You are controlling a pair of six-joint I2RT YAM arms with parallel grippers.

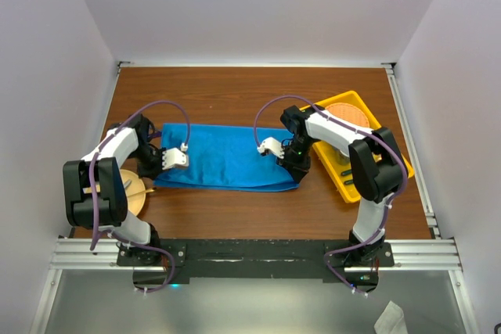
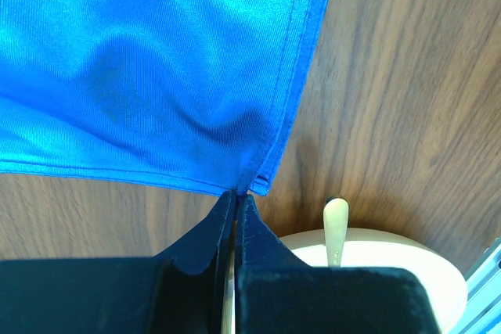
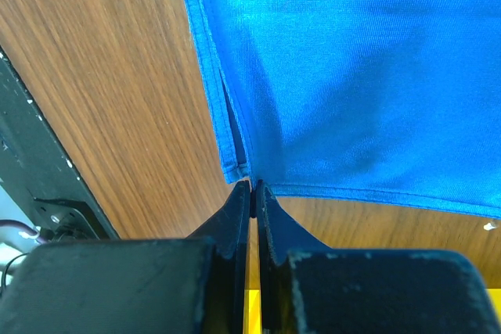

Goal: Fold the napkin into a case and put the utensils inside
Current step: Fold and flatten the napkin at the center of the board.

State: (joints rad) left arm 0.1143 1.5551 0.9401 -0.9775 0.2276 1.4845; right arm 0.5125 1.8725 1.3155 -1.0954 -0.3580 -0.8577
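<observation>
The napkin (image 1: 227, 163) lies folded as a wide blue strip across the middle of the table. My left gripper (image 1: 156, 167) is at its near left corner. In the left wrist view the jaws (image 2: 237, 193) are shut on that corner of the napkin (image 2: 156, 60). My right gripper (image 1: 294, 168) is at the near right corner. In the right wrist view the jaws (image 3: 252, 184) are shut on the hemmed corner of the napkin (image 3: 360, 68). The blue and purple utensils cannot be made out in any view.
A yellow tray (image 1: 395, 146) holding an orange round thing stands right of the napkin, under the right arm. A pale round plate (image 1: 135, 201) with a gold spoon (image 2: 335, 228) sits at the near left, close to the left gripper. The black rail (image 3: 39, 170) runs along the near edge.
</observation>
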